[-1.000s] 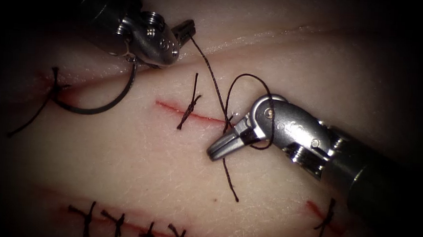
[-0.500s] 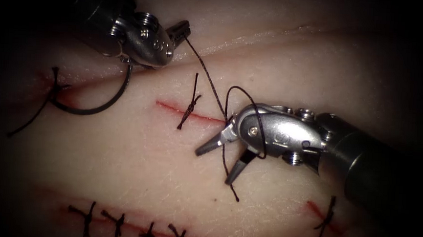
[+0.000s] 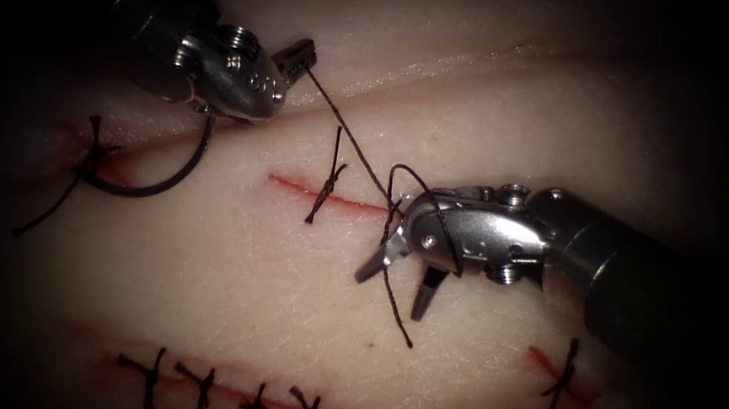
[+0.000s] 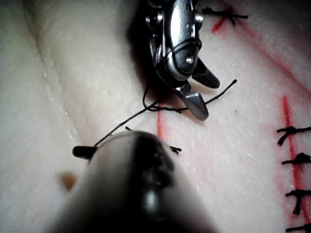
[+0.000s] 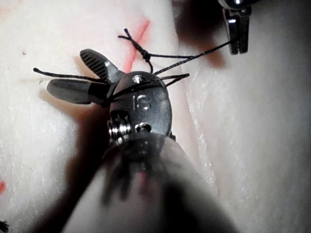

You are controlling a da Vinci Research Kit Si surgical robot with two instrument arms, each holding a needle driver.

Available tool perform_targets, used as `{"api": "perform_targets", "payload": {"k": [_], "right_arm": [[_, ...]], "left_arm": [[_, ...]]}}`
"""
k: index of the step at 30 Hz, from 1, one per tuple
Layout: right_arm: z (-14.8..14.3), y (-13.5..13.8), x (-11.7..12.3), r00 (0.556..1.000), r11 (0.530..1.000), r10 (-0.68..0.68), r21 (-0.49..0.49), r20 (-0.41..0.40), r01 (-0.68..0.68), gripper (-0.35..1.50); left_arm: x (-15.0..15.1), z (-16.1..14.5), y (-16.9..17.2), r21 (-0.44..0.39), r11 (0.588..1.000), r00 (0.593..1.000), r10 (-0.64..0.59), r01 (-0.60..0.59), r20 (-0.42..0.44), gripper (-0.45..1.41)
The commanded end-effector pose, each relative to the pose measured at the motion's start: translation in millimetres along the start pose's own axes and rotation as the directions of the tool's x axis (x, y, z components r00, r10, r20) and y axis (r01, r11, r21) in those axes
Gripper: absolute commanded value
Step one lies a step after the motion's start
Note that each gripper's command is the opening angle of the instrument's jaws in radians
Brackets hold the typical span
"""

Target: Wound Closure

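Beside cut (image 3: 344,198): left tool (image 3: 299,54) clamps thread (image 3: 344,127); right tool (image 3: 400,284) apart, thread-looped, stamped "IS"; needle (image 3: 163,179) hanging at left tool.

The needle's (image 3: 168,176) upper end is hidden behind the left tool (image 3: 293,56) — what holds it there cannot be told. In the left wrist view that tool's blurred body covers most of its fingers (image 4: 83,151). Both shafts run out of the endoscope view. The thread (image 3: 348,132) loops behind the right tool (image 3: 393,282) — its path there is hidden.
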Motion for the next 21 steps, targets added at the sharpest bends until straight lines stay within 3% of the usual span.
{"api": "perform_targets", "payload": {"k": [1, 4, 5, 10, 15, 17, 21], "right_arm": [[1.7, 0.5, -0.1, 1.0, 1.0, -0.013, 0.012, 0.016, 0.013, 0.62], [2.1, 0.4, -0.3, 0.999, 0.999, -0.033, 0.04, 0.04, 0.031, 0.14], [2.1, 0.5, -0.5, 0.998, 0.998, -0.037, 0.049, 0.047, 0.035, -0.35], [1.0, 1.3, -0.7, 0.996, 0.999, -0.035, 0.016, 0.083, 0.034, -0.35], [-1.5, 1.9, -0.8, 1.0, 0.997, -0.002, -0.072, 0.003, 0.002, -0.35], [-2.6, 1.9, -1.1, 0.999, 0.992, 0.029, -0.118, -0.045, -0.035, -0.35], [-3.4, 1.5, -1.3, 0.995, 0.986, 0.048, -0.153, -0.086, -0.061, -0.35]], "left_arm": [[0.0, 0.3, 0.8, -0.002, 1.0, 1.0, 0.001, -0.001, 0.0, -0.45], [0.0, 0.3, 0.8, -0.002, 1.0, 1.0, 0.0, 0.0, 0.0, -0.45], [0.0, 0.2, 0.9, -0.002, 1.0, 1.0, 0.0, 0.0, 0.001, -0.45], [0.0, -0.7, 1.2, -0.002, 1.0, 1.0, 0.007, -0.007, 0.002, -0.45], [-0.3, -4.0, 2.7, 0.005, 1.0, 1.0, 0.013, -0.013, 0.008, -0.45], [-0.7, -6.5, 3.8, -0.008, 0.998, 0.998, -0.067, 0.067, -0.012, -0.45], [-1.4, -9.6, 5.1, -0.035, 0.996, 0.997, -0.081, 0.08, -0.009, -0.45]]}}
